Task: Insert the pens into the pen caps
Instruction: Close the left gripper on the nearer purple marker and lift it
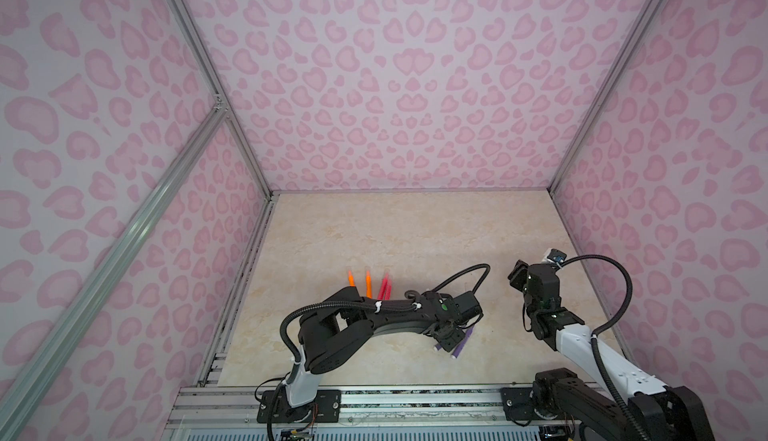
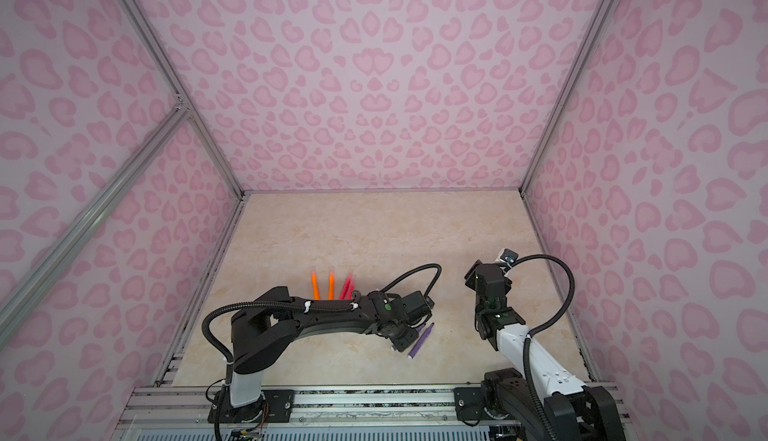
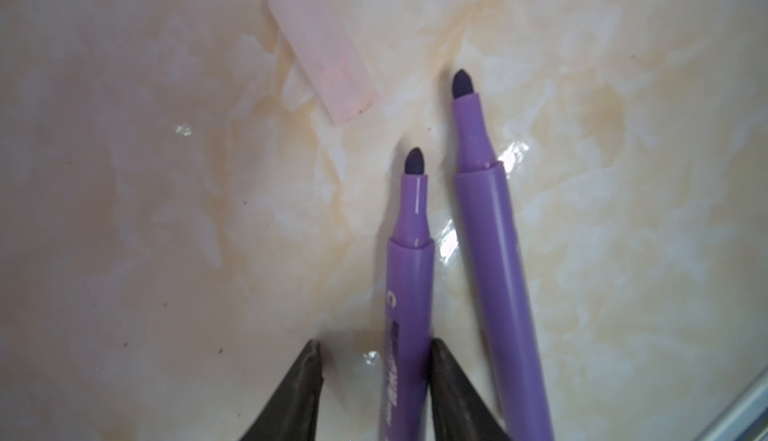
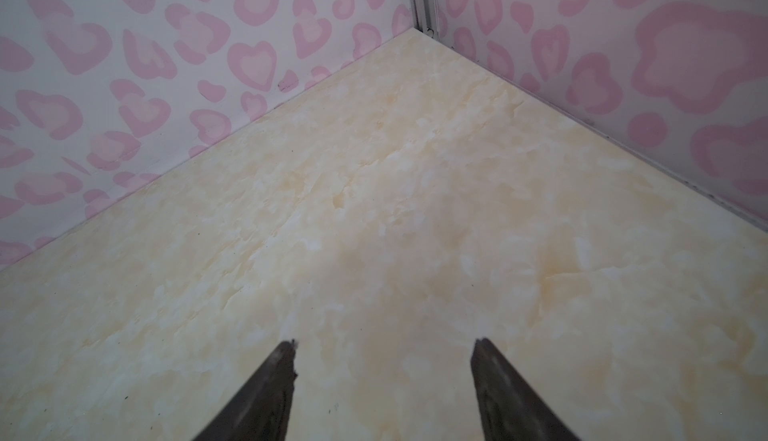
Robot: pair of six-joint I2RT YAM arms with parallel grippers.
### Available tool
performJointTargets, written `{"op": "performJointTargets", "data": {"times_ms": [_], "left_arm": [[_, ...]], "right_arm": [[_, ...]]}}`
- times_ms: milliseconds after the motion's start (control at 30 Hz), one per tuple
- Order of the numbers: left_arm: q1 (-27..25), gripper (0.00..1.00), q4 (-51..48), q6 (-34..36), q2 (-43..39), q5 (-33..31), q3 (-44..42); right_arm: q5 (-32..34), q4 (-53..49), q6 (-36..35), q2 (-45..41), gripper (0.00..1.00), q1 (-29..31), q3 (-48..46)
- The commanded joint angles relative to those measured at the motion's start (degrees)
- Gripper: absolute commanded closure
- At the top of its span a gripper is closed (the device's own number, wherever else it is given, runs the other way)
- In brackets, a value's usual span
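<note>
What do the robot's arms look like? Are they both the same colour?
Nearly. Both the left arm and right arm are mostly black with a white section near the base. A ribbed black cable loops off each. The left has a green dot. Fingers are dark, pointed wedges.

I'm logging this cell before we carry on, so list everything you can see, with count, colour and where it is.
orange pens: two, orange, side by side on the table's left half.
pink-red pens: apparently two, blurred, just right of the orange ones.
purple pens: two, purple, uncapped, side by side near the table's front middle.
pen cap: one seen, pale translucent, lying just past the purple tips.
table: one, beige marbled.
walls: three, pink heart print, around the table.
left hand: one, black, open, straddling one purple pen.
right hand: one, black, open, empty, above the table's right side.
</note>
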Motion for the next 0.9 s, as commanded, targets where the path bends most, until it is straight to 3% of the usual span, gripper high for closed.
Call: {"op": "performJointTargets", "data": {"times_ms": [0,433,667,800,867], "left_arm": [[0.0,0.57,-0.5,0.1,1.3,0.8,0.5],[0.0,0.63,-0.9,0.2,3.5,1.6,2.5],[0.0,0.78,-1.0,0.2,3.1,1.6,2.3],[0.0,0.95,-0.3,-0.1,2.1,0.8,1.7],[0.0,0.97,0.8,-0.5,0.6,-0.3,1.3]], "right_arm": [[0.0,1.2,0.4,0.1,0.32,0.0,-0.3],[-0.4,1.2,0.4,-0.2,0.32,-0.1,-0.4],[-0.4,1.2,0.5,-0.2,0.32,-0.3,-0.4],[-0.4,1.3,0.5,-0.4,0.32,-0.3,-0.5],[-0.5,1.2,0.5,-0.4,0.32,-0.4,-0.5]]}}
